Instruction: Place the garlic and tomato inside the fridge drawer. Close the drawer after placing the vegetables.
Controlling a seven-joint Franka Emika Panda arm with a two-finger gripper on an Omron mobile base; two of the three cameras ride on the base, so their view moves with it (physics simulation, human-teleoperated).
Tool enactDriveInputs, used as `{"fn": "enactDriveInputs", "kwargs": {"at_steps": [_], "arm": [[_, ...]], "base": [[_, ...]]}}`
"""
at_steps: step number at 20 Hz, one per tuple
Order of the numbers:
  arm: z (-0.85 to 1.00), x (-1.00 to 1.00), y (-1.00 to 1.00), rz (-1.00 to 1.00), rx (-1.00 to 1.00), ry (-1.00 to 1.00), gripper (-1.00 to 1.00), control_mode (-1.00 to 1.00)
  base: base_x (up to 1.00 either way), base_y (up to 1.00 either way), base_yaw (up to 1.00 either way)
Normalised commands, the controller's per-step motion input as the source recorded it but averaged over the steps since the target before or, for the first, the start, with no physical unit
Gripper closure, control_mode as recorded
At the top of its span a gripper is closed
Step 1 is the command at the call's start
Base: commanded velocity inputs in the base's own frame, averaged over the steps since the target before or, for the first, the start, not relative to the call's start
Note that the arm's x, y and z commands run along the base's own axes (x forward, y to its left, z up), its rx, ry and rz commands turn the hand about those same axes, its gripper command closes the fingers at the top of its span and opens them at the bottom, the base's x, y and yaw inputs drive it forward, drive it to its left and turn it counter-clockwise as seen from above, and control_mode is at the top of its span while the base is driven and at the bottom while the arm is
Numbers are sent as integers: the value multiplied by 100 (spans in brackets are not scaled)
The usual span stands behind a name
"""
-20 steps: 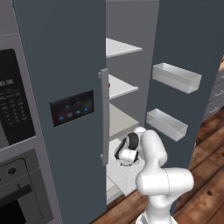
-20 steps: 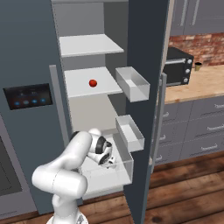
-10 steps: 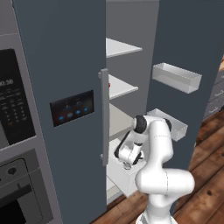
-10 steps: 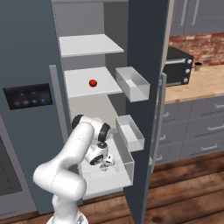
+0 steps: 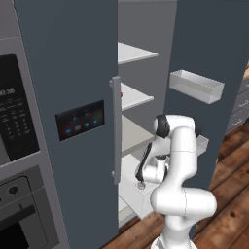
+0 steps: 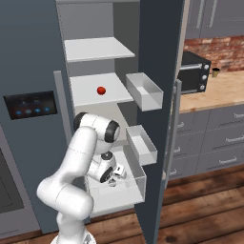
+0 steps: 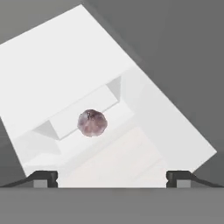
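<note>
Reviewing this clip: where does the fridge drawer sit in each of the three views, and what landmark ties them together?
Left base view: drawer low centre, pulled out beside the closed door's edge, partly behind the arm.
Right base view: drawer low centre, clear walls, under the lower door tray.
Hand view: drawer mid-frame, garlic inside.
Shared landmark: the open gripper over the drawer.

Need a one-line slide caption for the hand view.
Open gripper above the fridge drawer, garlic lying free below the spread fingertips.
</note>
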Motion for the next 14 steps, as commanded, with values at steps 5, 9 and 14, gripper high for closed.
{"fn": "enactDriveInputs", "kwargs": {"at_steps": [5, 9, 14], "arm": [[100, 4, 0, -6, -1, 10, -100, -100], [100, 16, 4, -3, -2, 13, -100, -100], [85, -5, 3, -2, 0, 5, -100, -100]], "base": [[0, 0, 0], [0, 0, 0], [0, 0, 0]]}}
